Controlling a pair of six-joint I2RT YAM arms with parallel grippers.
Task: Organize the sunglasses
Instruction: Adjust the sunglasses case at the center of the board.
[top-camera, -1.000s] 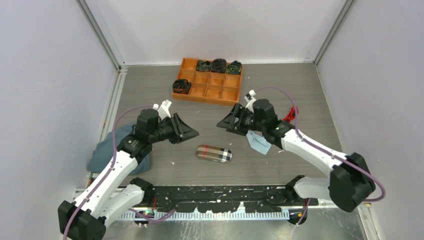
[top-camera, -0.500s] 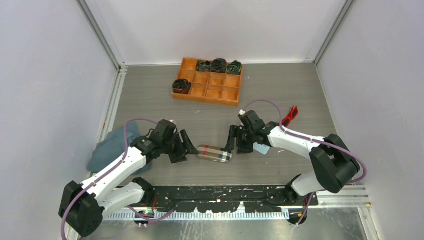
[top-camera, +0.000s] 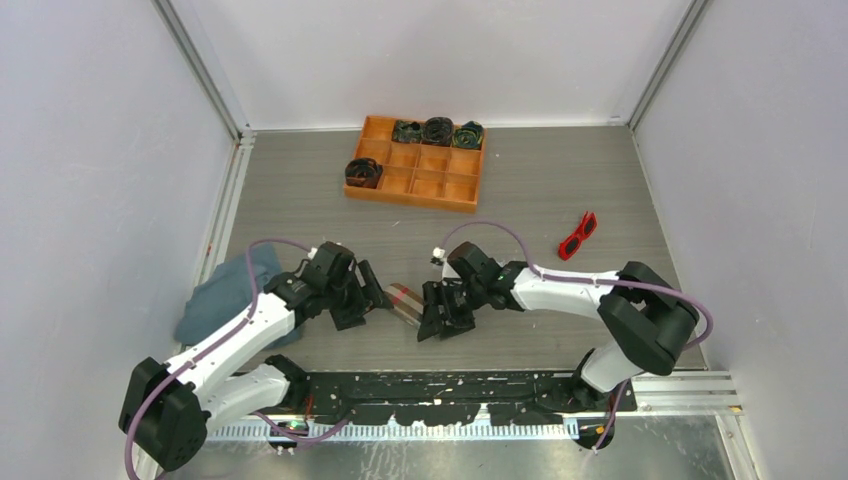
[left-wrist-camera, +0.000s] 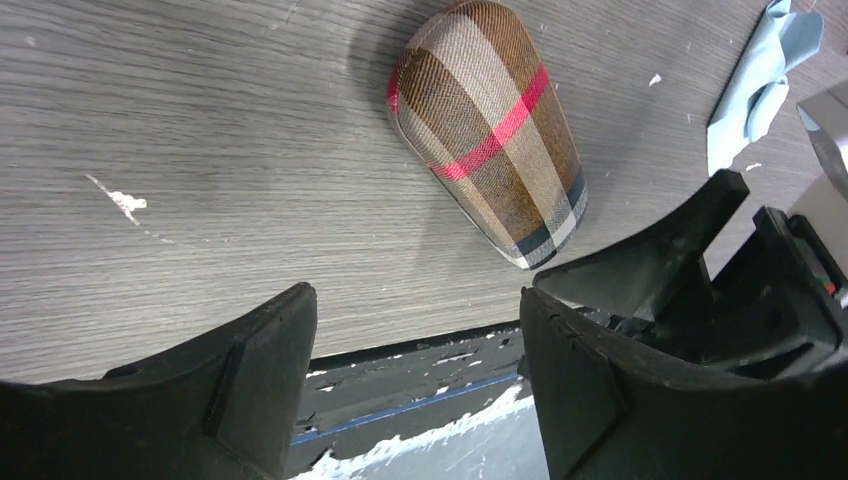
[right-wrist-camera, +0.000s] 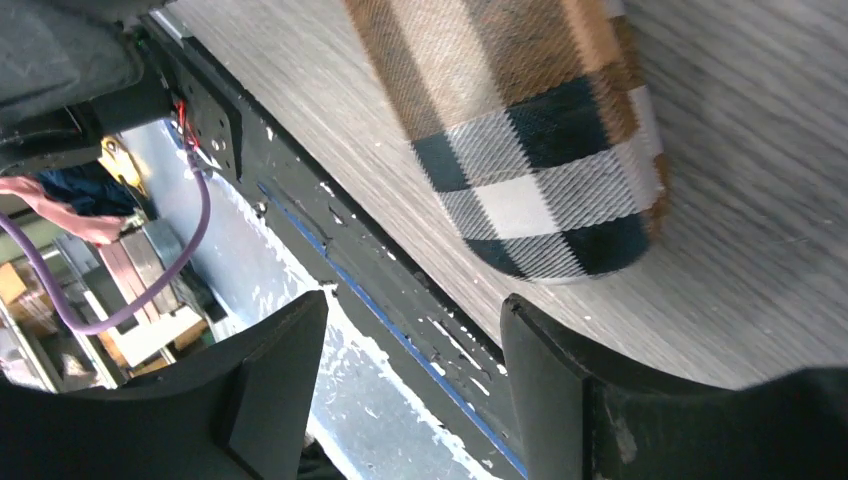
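I see a grey wood-grain desk (top-camera: 300, 200) from above, with both arms reaching in low over its near half. The left arm (top-camera: 250, 330) and right arm (top-camera: 560, 290) meet at a tan-and-black plaid glasses case (top-camera: 403, 299) lying flat between them. The left jaws are released with nothing between them, just beside the case's left end. The right jaws are also released and empty, and they cover the case's right end from above. An orange divided tray (top-camera: 440, 185) at the back holds four dark coiled items. A dark blue cloth (top-camera: 225, 295) lies at the desk's left edge. A small light blue cloth (left-wrist-camera: 765, 90) shows only from the left wrist. The red sunglasses (top-camera: 577, 235) lie on the bare desk to the right, beyond the right arm and well apart from both jaws.
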